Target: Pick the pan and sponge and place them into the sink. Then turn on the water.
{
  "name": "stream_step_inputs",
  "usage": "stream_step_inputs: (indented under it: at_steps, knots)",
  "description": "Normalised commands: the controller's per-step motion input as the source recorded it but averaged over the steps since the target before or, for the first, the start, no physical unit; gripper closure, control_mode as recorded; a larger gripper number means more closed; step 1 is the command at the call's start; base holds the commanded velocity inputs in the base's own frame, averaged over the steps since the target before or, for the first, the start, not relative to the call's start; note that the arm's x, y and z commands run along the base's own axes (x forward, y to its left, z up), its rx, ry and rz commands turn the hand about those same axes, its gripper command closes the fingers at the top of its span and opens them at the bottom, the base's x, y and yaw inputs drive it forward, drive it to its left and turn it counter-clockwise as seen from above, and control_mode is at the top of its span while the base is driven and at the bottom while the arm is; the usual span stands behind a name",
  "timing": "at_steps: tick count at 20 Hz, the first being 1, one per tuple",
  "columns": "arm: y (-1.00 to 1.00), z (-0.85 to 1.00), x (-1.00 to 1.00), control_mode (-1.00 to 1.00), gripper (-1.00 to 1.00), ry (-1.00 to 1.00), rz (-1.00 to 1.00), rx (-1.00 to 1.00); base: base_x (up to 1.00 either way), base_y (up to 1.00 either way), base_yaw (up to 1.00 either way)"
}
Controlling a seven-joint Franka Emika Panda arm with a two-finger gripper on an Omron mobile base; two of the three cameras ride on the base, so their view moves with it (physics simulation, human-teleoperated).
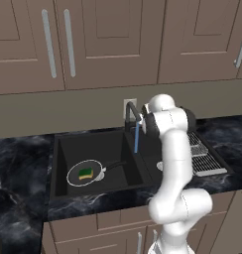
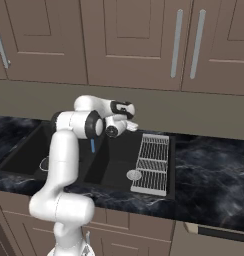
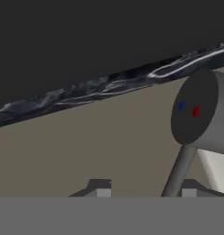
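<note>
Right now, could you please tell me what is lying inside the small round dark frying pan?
The small yellow-and-green rectangular sponge lies in the dark round pan, in the left bowl of the matte-black sink. The pan floor beneath the sponge is covered.

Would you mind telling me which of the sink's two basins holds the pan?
The left basin: the pan lies on its floor with the sponge in it. The right basin shows a silver drain.

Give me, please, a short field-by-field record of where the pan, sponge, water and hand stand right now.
pan: lying in the left basin of the sink, handle pointing right
sponge: resting inside the pan
water: blue stream falling from the faucet spout
faucet: dark, curved, at the sink's back edge
hand: up by the faucet at the back wall, holding nothing
dish rack: in the right part of the sink
</note>
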Motion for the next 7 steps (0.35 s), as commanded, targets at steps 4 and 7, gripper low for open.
stream_step_inputs:
  at_steps: [4, 7]
  knots:
    - [-0.42, 0.0, -0.2, -1.0, 1.0, 0.0, -0.01, 0.0, 0.0, 0.0, 0.0]
    - [-0.41, 0.0, -0.32, -1.0, 1.0, 0.0, 0.0, 0.06, 0.0, 0.0, 0.0]
